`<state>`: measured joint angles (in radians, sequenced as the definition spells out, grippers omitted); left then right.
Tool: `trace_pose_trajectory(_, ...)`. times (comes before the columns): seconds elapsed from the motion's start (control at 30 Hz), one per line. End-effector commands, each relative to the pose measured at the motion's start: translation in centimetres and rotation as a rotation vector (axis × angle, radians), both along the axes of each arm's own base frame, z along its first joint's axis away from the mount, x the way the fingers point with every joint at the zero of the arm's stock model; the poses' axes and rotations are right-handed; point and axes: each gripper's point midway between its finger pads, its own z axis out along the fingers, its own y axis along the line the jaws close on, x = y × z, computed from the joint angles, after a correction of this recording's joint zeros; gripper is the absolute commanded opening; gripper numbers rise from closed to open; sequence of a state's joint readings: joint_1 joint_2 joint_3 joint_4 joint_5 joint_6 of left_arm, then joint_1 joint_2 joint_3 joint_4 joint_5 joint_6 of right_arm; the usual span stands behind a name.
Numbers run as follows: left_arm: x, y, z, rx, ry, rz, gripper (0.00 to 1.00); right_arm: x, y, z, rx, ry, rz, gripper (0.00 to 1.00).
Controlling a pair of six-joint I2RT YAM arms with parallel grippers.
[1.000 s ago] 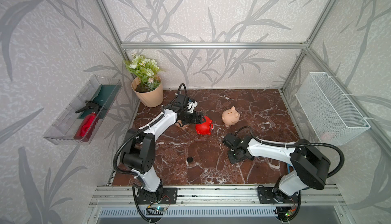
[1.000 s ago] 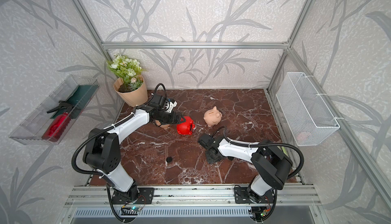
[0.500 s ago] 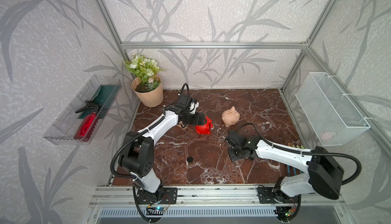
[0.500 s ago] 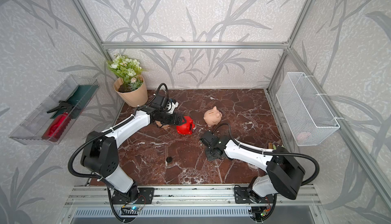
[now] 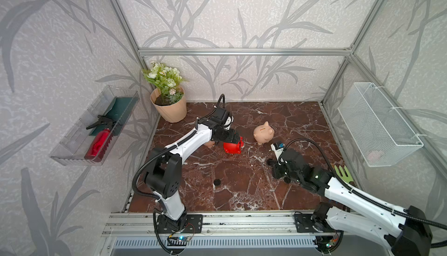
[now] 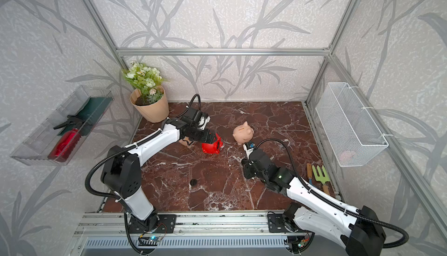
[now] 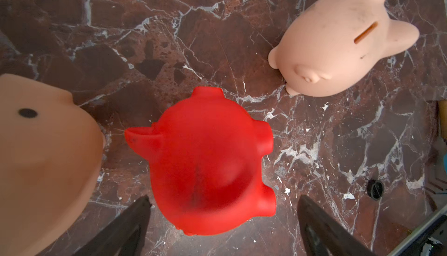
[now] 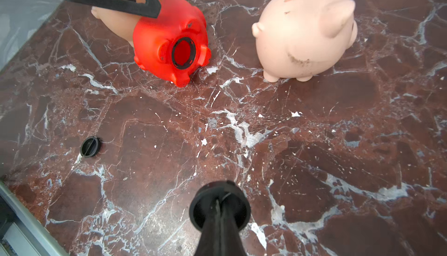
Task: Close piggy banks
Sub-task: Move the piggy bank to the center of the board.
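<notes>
The red piggy bank point(image 5: 232, 146) point(image 6: 211, 146) lies tipped on the marble floor, its round belly hole point(image 8: 183, 52) uncovered and turned toward my right arm. My left gripper point(image 7: 222, 218) point(image 5: 235, 139) hangs over it, open, with a gap between each finger and the pig. One peach piggy bank point(image 5: 263, 133) point(image 8: 304, 32) stands upright. A second peach piggy bank point(image 7: 43, 150) point(image 6: 185, 142) sits mostly behind my left arm. My right gripper point(image 8: 219, 208) point(image 5: 269, 163) is shut on a small black disc point(image 8: 202, 208), low over the floor in front of the upright pig.
Another black disc point(image 5: 217, 182) point(image 8: 89, 146) lies on the floor near the front. A flowerpot point(image 5: 170, 109) stands at the back left. Garden tools point(image 6: 319, 175) lie by the right wall. A wire basket point(image 5: 377, 124) and a clear tray point(image 5: 96, 126) hang on the side walls.
My left gripper's jaws have spread a little wider around the red piggy bank. My right arm's elbow has swung out to the right, while its gripper stays shut on the disc.
</notes>
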<state>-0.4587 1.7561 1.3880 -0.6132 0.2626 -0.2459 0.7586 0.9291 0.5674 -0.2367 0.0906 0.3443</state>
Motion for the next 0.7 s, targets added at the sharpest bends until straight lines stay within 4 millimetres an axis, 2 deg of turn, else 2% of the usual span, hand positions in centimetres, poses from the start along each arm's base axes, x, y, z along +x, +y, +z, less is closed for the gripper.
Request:
trace_pose_trajectory(0.0, 0.0, 0.5, -0.3, 0.048, 0.026, -0.032, 0.94, 0.6, 1.5, 2.4, 0.123, -0.149, 0.099, 0.0)
trace_pose_trajectory(0.27, 0.1, 0.0, -1.3, 0.039, 0.12, -0.074, 0.95, 1.2, 1.3, 3.1, 0.196, -0.355, 0.165, 0.0)
trace_pose_trajectory(0.67, 0.4, -0.2, -2.7, 0.06, 0.184, -0.108, 0.95, 2.8, 1.1, 2.7, 0.266, -0.388, 0.177, 0.0)
